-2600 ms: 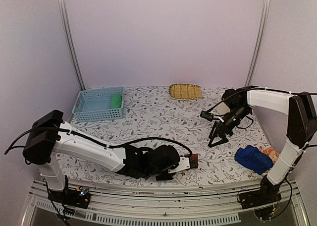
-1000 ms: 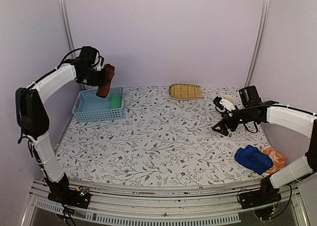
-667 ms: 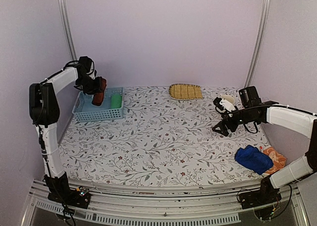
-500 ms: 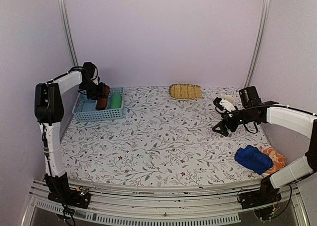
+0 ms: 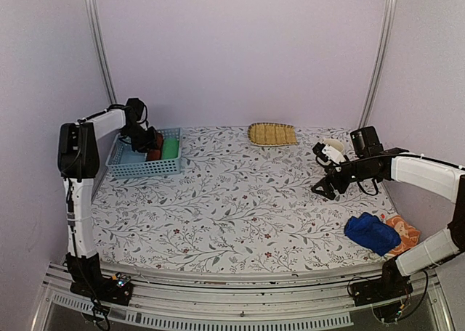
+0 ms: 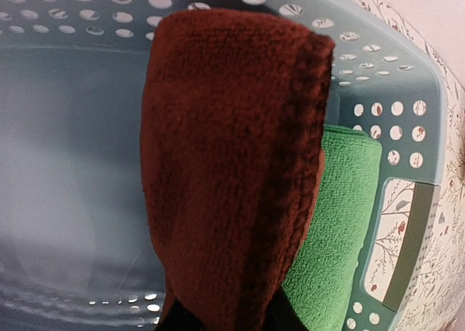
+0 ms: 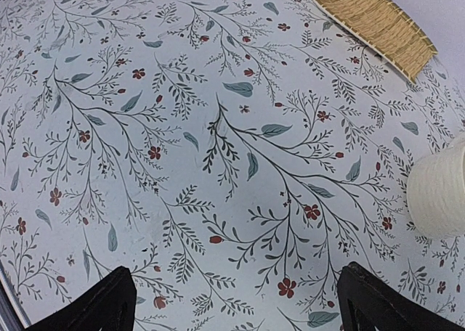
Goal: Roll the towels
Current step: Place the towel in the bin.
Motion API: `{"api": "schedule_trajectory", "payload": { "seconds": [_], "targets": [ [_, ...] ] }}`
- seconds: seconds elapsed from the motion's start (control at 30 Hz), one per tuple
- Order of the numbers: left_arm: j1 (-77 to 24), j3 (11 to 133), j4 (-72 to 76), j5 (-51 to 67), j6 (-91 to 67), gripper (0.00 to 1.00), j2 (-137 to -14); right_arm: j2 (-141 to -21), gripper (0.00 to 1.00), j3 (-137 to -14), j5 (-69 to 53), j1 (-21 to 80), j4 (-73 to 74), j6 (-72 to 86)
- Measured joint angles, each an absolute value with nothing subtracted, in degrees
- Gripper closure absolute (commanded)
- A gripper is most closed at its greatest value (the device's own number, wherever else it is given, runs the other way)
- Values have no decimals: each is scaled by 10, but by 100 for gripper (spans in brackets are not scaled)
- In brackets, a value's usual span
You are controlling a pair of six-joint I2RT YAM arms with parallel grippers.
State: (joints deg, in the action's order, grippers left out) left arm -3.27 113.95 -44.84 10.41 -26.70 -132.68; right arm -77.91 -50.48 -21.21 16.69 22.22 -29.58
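Note:
My left gripper (image 5: 150,144) is shut on a rolled dark reddish-brown towel (image 6: 229,164) and holds it down inside the pale blue basket (image 5: 120,157), right beside a rolled green towel (image 5: 171,146). The wrist view shows the green roll (image 6: 338,229) lying on the basket floor to the right of the brown one. My right gripper (image 5: 325,188) is open and empty above the floral cloth; its fingertips (image 7: 102,302) sit wide apart over bare cloth. A royal blue towel (image 5: 371,232) lies bunched at the front right, with an orange towel (image 5: 403,227) partly under it.
A yellow straw tray (image 5: 272,133) lies at the back centre and shows in the right wrist view (image 7: 374,26). A white cylinder (image 7: 439,189) stands near my right gripper. The basket sits at the back left by the wall.
My left arm has carried the brown towel roll from the table's front edge up and across, then lowered it into the basket beside the green roll. My right arm has moved a short way.

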Motion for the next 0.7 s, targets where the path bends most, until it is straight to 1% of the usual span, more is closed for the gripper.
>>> {"api": "schedule_trajectory", "payload": {
  "seconds": [0.27,0.5,0.57,0.7],
  "targets": [
    [-33,1140,-447,78,-273,93,-1351,-780,1,-505,-212,167,223,-297],
    [-39,1147,-445,64,-271,73,-1358,-781,1,-505,-213,167,223,-298],
    [-43,1150,-445,59,-269,69,-1358,-781,1,-505,-213,167,223,-298],
    [-50,1153,-445,53,-267,65,-1358,-781,1,-505,-213,167,223,-298]
  ]
}}
